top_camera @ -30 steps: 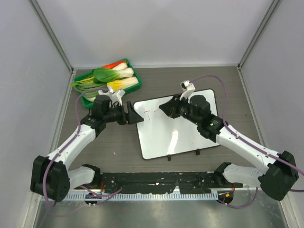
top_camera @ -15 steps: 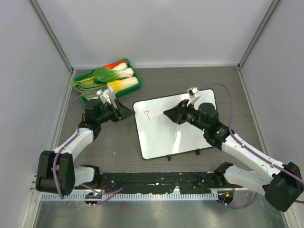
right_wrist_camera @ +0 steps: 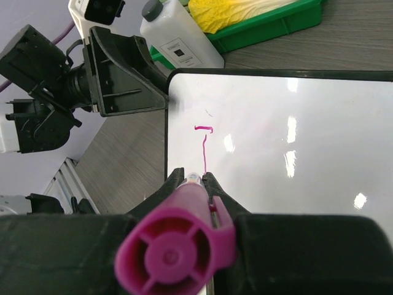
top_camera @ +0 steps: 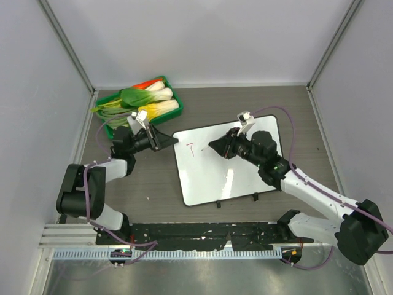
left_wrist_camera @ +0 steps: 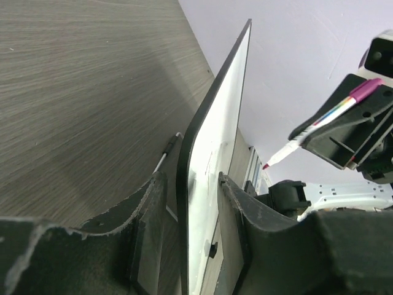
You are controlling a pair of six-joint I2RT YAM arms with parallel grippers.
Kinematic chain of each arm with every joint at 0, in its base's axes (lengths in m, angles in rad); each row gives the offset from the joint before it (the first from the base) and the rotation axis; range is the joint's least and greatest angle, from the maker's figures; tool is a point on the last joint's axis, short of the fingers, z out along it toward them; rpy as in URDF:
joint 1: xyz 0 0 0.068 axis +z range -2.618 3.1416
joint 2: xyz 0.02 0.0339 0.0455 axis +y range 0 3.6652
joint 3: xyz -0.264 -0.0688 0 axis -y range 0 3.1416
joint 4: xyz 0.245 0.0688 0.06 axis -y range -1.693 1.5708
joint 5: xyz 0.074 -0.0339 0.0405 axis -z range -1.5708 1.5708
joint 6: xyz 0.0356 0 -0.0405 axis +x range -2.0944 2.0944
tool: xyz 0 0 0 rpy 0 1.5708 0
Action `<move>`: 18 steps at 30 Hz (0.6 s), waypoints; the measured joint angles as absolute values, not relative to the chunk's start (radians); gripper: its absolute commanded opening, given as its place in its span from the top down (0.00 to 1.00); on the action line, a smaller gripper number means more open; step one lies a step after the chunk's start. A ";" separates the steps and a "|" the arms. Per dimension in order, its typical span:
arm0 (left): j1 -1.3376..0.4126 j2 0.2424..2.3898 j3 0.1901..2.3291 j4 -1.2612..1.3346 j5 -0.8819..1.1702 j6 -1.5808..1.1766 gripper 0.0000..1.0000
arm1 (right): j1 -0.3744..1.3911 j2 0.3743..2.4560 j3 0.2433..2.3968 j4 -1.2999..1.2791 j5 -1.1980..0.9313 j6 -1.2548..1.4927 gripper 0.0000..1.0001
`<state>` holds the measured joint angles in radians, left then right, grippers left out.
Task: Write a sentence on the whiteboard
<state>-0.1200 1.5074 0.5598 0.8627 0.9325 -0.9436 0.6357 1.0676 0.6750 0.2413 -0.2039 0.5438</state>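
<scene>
The whiteboard (top_camera: 233, 178) is propped at a slant on the wooden table, glossy white with a thin black rim. Of the sentence, only a small pink "T" (top_camera: 191, 148) shows near its upper left corner (right_wrist_camera: 204, 144). My left gripper (top_camera: 174, 142) is at the board's left edge. In the left wrist view its jaws (left_wrist_camera: 187, 178) straddle the whiteboard (left_wrist_camera: 212, 141) rim, open, with a narrow gap on each side. My right gripper (top_camera: 212, 146) is shut on a pink marker (right_wrist_camera: 178, 246). The marker (left_wrist_camera: 325, 120) tip hangs just above the whiteboard (right_wrist_camera: 295, 160), close to the "T".
A green tray (top_camera: 169, 83) of leafy vegetables sits at the back left, behind my left arm. A white bottle (right_wrist_camera: 178, 43) stands between tray (right_wrist_camera: 270, 27) and board. Two small black feet (top_camera: 218, 204) jut from the board's near edge. Enclosure walls close three sides.
My left gripper pulled back to the left, then came forward to the board's left edge, its jaws narrowing around the rim. The right gripper with the marker drifted slightly over the board.
</scene>
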 measured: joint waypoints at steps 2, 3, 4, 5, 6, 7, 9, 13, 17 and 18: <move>-0.120 1.515 0.561 0.884 0.945 -0.941 0.61 | 0.636 1.088 0.675 0.249 -0.204 0.540 0.99; -0.123 1.521 0.561 0.891 0.949 -0.939 0.62 | 0.636 1.098 0.675 0.254 -0.204 0.538 0.99; -0.125 1.526 0.561 0.894 0.953 -0.936 0.63 | 0.636 1.107 0.675 0.258 -0.204 0.536 0.98; -0.129 1.533 0.561 0.898 0.957 -0.932 0.65 | 0.636 1.114 0.675 0.262 -0.204 0.533 0.98; -0.133 1.541 0.562 0.899 0.963 -0.928 0.65 | 0.636 1.119 0.676 0.263 -0.204 0.532 0.98; -0.138 1.551 0.565 0.899 0.968 -0.923 0.66 | 0.636 1.123 0.677 0.264 -0.204 0.529 0.98; -0.148 1.568 0.568 0.900 0.973 -0.909 0.67 | 0.636 1.129 0.680 0.268 -0.204 0.525 0.99; -0.165 1.586 0.569 0.900 0.974 -0.891 0.75 | 0.638 1.136 0.694 0.273 -0.204 0.522 0.98; -0.177 1.586 0.569 0.901 0.973 -0.878 0.83 | 0.658 1.145 0.702 0.282 -0.185 0.505 0.99; -0.177 1.585 0.569 0.901 0.973 -0.878 0.85 | 0.668 1.149 0.704 0.283 -0.176 0.498 0.99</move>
